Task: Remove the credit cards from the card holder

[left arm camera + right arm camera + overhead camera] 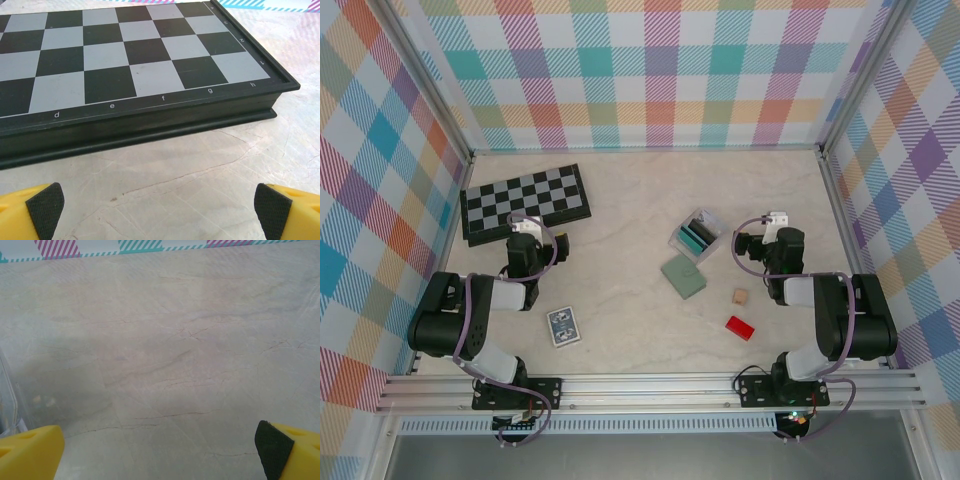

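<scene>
card holder [683,276] lies just before the tray [676,240], chessboard [525,203] well left.

Top camera: fixed high behind the arm bases, looking down and forward over the whole table [620,200], with checked walls [640,70] on three sides. It gives a distant, full view.

Left wrist camera: low, just above the tabletop, facing the near long edge of the chessboard [140,65] at close range. The left gripper [160,215] shows its fingertips at the two bottom corners.

Right wrist camera: equally low, facing across bare tabletop to the foot of a checked wall. The right gripper [160,450] sits at the bottom corners, and a tray [7,390] edge shows at far left.

Shared ground: the chessboard in the top and left wrist views, the tray in the top and right wrist views, the tabletop in all three.
</scene>
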You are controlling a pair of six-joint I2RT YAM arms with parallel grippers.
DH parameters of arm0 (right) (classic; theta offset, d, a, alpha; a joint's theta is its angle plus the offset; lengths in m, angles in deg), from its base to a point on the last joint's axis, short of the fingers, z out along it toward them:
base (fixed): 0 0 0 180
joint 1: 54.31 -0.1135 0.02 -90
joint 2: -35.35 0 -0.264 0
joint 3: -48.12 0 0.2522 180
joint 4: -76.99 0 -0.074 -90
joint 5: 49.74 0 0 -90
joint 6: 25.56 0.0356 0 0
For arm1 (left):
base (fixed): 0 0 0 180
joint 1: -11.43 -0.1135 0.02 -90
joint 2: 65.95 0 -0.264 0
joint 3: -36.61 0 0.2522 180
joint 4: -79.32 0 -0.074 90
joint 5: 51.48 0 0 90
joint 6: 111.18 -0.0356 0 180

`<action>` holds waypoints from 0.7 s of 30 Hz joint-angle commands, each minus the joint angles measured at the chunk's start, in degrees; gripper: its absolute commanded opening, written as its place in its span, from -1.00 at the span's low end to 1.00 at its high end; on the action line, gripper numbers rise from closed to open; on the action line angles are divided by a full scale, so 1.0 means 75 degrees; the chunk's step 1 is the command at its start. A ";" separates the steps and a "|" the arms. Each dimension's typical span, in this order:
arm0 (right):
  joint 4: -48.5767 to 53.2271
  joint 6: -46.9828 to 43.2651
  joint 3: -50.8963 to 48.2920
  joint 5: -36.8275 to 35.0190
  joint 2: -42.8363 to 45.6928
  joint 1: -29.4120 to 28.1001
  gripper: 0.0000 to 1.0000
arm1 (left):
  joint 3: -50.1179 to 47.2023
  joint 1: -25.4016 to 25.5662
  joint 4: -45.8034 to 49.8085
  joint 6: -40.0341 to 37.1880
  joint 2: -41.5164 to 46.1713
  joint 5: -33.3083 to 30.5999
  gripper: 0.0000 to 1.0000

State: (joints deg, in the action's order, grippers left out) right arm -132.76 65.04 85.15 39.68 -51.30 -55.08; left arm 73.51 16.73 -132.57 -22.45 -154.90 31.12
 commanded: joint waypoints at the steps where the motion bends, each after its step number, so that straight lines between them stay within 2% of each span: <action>1: 0.0339 0.0046 0.0152 0.0035 0.0520 0.0034 1.00 | 0.0130 -0.0121 0.0487 0.0079 0.0581 -0.0213 1.00; 6: 0.2259 0.0499 0.0625 -0.0413 0.1623 0.0034 1.00 | 0.0836 -0.0109 0.3138 0.0784 0.1925 -0.0411 1.00; 8: 0.3213 0.0917 0.0973 -0.0585 0.2082 0.0033 1.00 | 0.1123 -0.0068 0.4129 0.1508 0.2471 -0.0562 1.00; 14: 0.5780 0.2451 0.2310 -0.0480 0.2662 0.0025 1.00 | 0.2069 0.0284 0.6476 0.3148 0.3529 -0.0218 1.00; 17: 0.7165 0.3335 0.3075 -0.0460 0.2424 0.0030 1.00 | 0.2273 0.0433 0.6860 0.3907 0.3712 0.0402 1.00; 21: 0.7956 0.3291 0.3694 0.0399 0.1902 0.0033 1.00 | 0.2545 0.0743 0.7212 0.4793 0.3493 0.1432 1.00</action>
State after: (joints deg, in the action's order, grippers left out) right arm -83.58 86.00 110.16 38.33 -34.80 -55.08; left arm 90.45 20.82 -85.24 5.43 -127.65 34.94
